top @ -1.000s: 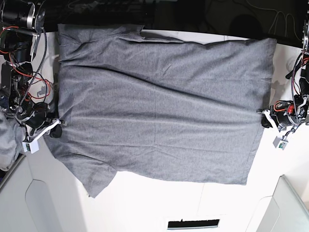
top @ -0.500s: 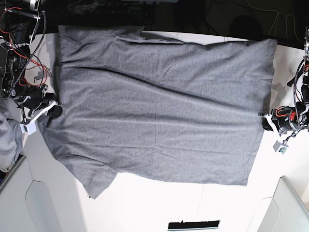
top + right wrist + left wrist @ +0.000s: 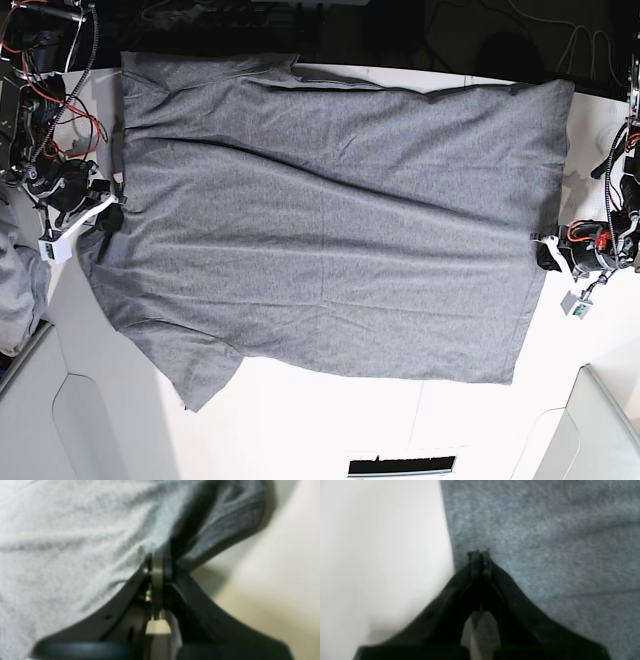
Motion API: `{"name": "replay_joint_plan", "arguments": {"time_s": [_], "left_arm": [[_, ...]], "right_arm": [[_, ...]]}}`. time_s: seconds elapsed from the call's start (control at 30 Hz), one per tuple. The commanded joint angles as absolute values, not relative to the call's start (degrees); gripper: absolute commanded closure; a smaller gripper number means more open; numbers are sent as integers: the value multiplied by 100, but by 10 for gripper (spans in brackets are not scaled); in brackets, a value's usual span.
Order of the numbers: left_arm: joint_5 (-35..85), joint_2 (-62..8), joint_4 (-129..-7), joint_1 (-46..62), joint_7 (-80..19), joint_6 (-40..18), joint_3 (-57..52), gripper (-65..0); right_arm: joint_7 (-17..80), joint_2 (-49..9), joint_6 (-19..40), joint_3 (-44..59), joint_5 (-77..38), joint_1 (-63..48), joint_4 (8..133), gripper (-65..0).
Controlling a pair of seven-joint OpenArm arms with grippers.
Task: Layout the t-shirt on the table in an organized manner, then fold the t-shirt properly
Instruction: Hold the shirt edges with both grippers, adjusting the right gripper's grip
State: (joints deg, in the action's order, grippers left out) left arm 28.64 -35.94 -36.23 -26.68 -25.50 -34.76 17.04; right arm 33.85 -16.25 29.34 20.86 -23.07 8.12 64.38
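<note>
The grey t-shirt (image 3: 330, 230) lies spread nearly flat across the white table (image 3: 330, 420), with one sleeve pointing to the lower left. On the base view's left, my right gripper (image 3: 108, 215) is shut on the shirt's edge. The right wrist view shows that gripper (image 3: 157, 557) pinching a raised fold of t-shirt (image 3: 75, 542) above the table (image 3: 287, 580). On the base view's right, my left gripper (image 3: 543, 248) sits at the hem. In the left wrist view its jaws (image 3: 480, 555) are shut on the t-shirt (image 3: 545, 542), just inside the edge, beside bare table (image 3: 382, 555).
Pale grey bins stand at the near left (image 3: 60, 420) and near right (image 3: 605, 420) corners. A black slot (image 3: 400, 464) lies at the front edge. Another grey cloth (image 3: 15, 290) hangs at the far left. The shirt's far edge has white table beyond it.
My right gripper has moved toward the table's far side and slightly outward, dragging the shirt's edge with it. The left gripper has hardly shifted at the hem.
</note>
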Motion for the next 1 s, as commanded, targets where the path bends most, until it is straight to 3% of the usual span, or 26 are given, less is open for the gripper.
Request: {"name": "replay_joint_plan", "arguments": {"time_s": [0.0,0.5,0.7,0.97], "left_arm": [[2958,-3686,-3680,-2823,-2471,-3546,1680,0],[2893,-3669,-3680,-2821,-2499,-3542,1682,0],[2845,-3712,-3680,-2775,-2554,-3540,1680,0],[2840,-3717,-3680,-2773,-2563,-3542,1680,0]], "right_arm": [[3282,-1680,2982,2093,-2364,899,6464,0],[3234,-1448,2987,2095,-2609,902,6233,0],[3280,-1483,2982,2102,-1909,895,6267,0],[3297,-2097,2980,2104,-2305,873,6270,0]]}}
